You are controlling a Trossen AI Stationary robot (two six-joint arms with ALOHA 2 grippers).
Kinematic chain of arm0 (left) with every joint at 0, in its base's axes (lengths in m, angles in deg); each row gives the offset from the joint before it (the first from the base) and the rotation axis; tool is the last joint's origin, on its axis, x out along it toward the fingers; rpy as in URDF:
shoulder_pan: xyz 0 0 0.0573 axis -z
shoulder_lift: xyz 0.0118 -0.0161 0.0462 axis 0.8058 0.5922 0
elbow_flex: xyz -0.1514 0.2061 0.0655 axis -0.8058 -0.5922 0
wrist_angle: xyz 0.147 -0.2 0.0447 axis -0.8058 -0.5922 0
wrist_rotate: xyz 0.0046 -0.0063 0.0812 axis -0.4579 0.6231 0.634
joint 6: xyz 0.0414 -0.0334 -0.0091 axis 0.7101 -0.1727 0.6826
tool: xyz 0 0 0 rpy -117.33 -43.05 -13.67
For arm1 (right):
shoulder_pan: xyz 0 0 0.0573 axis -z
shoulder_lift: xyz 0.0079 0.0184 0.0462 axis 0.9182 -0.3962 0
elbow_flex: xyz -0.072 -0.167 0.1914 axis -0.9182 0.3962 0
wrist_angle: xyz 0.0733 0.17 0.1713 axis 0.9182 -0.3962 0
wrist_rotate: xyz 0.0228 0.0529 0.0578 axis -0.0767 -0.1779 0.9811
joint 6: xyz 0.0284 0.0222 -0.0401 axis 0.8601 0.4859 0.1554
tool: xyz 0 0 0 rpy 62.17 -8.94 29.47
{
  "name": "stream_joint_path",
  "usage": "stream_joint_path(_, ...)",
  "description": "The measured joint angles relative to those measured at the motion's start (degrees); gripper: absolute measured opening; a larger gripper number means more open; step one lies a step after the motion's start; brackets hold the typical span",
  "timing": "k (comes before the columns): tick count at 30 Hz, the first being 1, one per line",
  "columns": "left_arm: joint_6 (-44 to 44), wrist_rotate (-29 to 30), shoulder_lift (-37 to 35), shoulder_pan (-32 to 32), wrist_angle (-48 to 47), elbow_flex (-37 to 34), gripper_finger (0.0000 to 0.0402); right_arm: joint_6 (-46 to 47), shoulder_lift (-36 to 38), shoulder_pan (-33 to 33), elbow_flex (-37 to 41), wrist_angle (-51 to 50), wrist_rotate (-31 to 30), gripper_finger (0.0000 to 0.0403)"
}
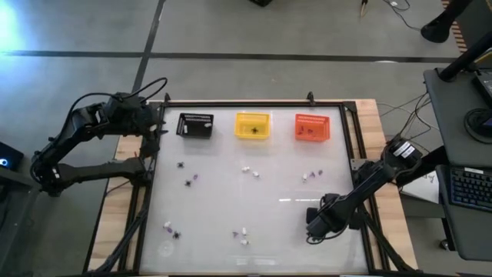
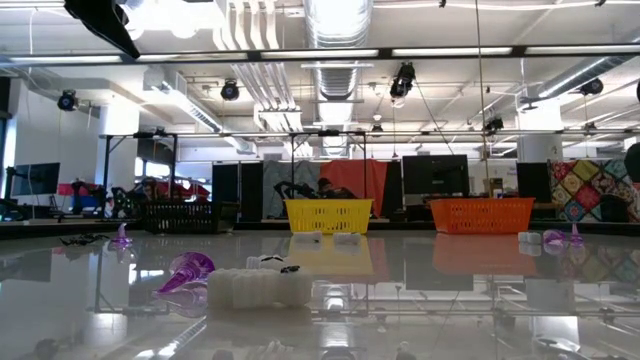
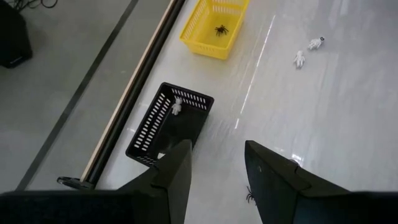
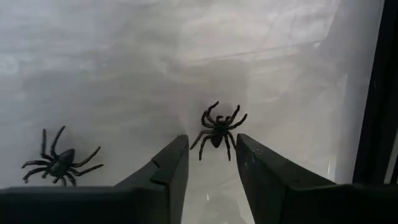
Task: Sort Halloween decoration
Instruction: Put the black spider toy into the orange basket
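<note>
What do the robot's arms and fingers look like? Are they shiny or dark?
Both arms are dark, almost black, built from jointed tubes. Thin black cables loop over the left arm. The right arm has a round joint with a pale marking. Each gripper ends in two flat, wedge-shaped black fingers, matte rather than shiny.

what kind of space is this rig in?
Likely a robotics lab or workshop: exposed ceiling ducts, monitors on benches behind the table, a desk with keyboard beside the rig.

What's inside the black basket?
The black basket holds two small white bits, seen from the left wrist. Its near corner is hidden behind the left gripper, so more could sit there.
</note>
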Motion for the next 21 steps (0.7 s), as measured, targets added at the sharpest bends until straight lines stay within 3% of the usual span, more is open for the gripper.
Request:
stream_joint_path(12,0.00,0.00,0.00,0.00,0.02,0.00,0.0132,-1.41,-0.18,-0.81,2.89,1.62,1.43,0.0015)
stream_joint_path(21,0.00,0.00,-0.08,0.00,0.03,0.00,0.0132,-2.11,0.43,-0.83,1.47,0.89,2.10,0.0009)
